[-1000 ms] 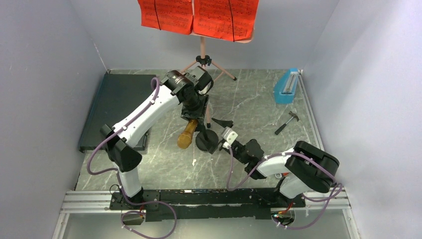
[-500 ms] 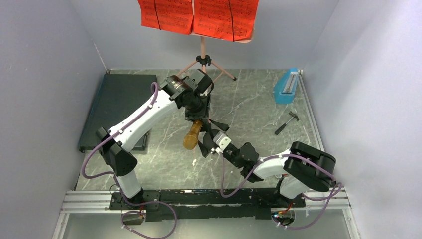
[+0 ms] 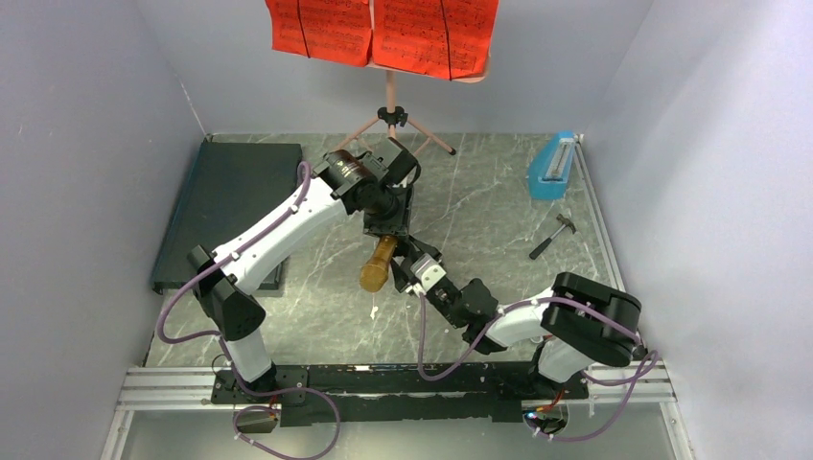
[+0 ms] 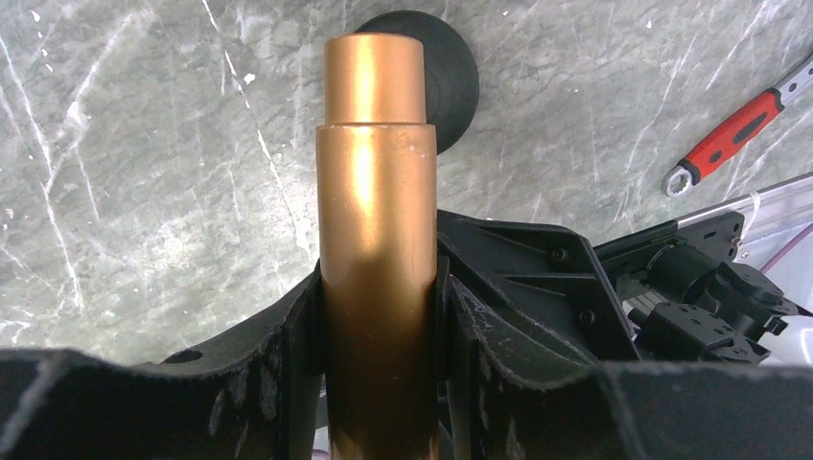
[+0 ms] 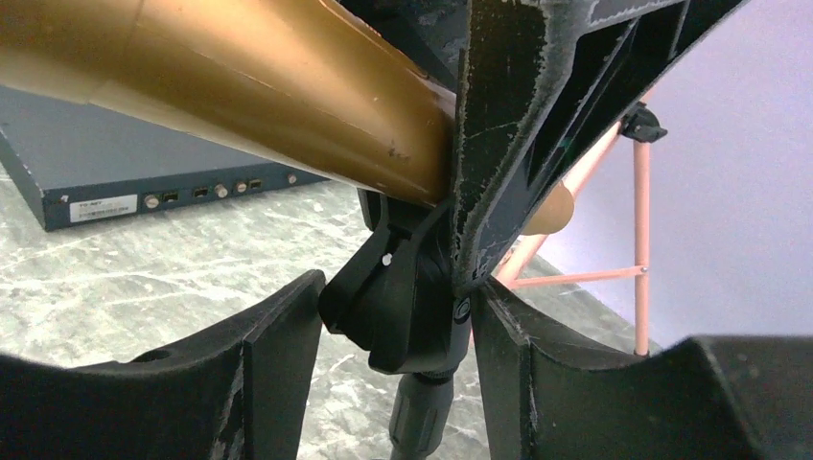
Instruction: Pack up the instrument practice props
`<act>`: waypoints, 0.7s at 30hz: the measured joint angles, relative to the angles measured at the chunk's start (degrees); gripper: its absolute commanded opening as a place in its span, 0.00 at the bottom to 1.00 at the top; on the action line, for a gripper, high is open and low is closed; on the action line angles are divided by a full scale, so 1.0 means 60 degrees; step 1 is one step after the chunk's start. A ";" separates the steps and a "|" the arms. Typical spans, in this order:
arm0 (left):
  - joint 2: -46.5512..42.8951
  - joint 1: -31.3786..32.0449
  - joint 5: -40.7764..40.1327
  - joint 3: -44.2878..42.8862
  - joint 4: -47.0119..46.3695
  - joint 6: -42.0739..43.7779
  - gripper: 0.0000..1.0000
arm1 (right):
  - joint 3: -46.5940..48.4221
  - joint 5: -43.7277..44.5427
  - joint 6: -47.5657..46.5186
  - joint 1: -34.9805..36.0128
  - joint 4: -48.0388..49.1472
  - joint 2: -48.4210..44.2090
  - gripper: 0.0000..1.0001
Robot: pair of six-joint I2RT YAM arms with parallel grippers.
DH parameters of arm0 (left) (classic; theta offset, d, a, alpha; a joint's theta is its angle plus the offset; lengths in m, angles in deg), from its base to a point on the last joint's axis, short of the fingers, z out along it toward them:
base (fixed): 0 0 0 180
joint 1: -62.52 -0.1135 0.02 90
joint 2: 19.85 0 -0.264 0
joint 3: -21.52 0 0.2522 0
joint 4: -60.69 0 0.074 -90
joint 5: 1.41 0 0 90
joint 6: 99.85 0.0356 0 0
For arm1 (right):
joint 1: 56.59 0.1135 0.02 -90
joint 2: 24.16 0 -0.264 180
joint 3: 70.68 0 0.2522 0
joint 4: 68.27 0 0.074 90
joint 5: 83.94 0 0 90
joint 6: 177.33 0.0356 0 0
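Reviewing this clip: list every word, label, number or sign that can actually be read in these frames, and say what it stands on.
No text here is legible.
Printed notation on the red sheet-music pages: too small to read.
Print on the white label on the front of the flat dark case: blurred, unreadable.
Any markings on the blue metronome: too small to tell.

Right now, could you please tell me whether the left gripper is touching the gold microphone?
Touching. In the left wrist view, the left gripper clamps the gold microphone, both fingers pressed against its barrel, no gap.
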 measured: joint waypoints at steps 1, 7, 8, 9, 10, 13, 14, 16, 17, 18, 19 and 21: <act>0.0000 0.0018 -0.0022 0.0000 -0.0011 -0.0011 0.43 | -0.0029 0.0084 -0.0007 0.0011 0.0131 0.0062 0.56; 0.0000 0.0058 -0.0073 0.0004 -0.0153 -0.0186 0.60 | -0.0189 0.0412 -0.0011 0.0080 0.0579 0.0219 0.48; 0.0000 0.0062 -0.0066 0.0004 -0.0197 -0.0193 0.63 | -0.0226 0.0415 0.0011 0.0080 0.0576 0.0204 0.45; -0.0015 0.0062 -0.0058 0.0004 -0.0302 -0.0186 0.66 | -0.0295 0.0412 0.0036 0.0076 0.0576 0.0193 0.43; -0.0066 0.0076 -0.0062 0.0004 -0.0423 -0.0164 0.68 | -0.0372 0.0397 0.0058 0.0076 0.0568 0.0127 0.40; -0.0291 0.0102 -0.0098 0.0004 -0.0743 -0.0109 0.75 | -0.0605 0.0288 0.0138 0.0066 0.0514 -0.0124 0.37; -0.0368 0.0106 -0.0117 0.0004 -0.0809 -0.0047 0.77 | -0.0685 0.0204 0.0175 0.0066 0.0477 -0.0229 0.36; -0.0583 0.0109 -0.0149 0.0004 -0.0973 0.0117 0.78 | -0.0816 0.0062 0.0259 0.0051 0.0350 -0.0441 0.36; -0.0696 0.0109 -0.0175 0.0004 -0.1042 0.0262 0.78 | -0.0882 -0.0076 0.0324 0.0022 0.0248 -0.0576 0.36; -0.0805 0.0109 -0.0189 0.0004 -0.1129 0.0393 0.79 | -0.0947 -0.0197 0.0419 -0.0007 0.0146 -0.0710 0.36; -0.0918 0.0109 -0.0211 0.0004 -0.1224 0.0605 0.81 | -0.1016 -0.0375 0.0546 -0.0066 0.0033 -0.0863 0.36; -0.1151 0.0109 -0.0226 0.0036 -0.1453 0.1122 0.86 | -0.1151 -0.0783 0.0874 -0.0270 -0.0284 -0.1235 0.35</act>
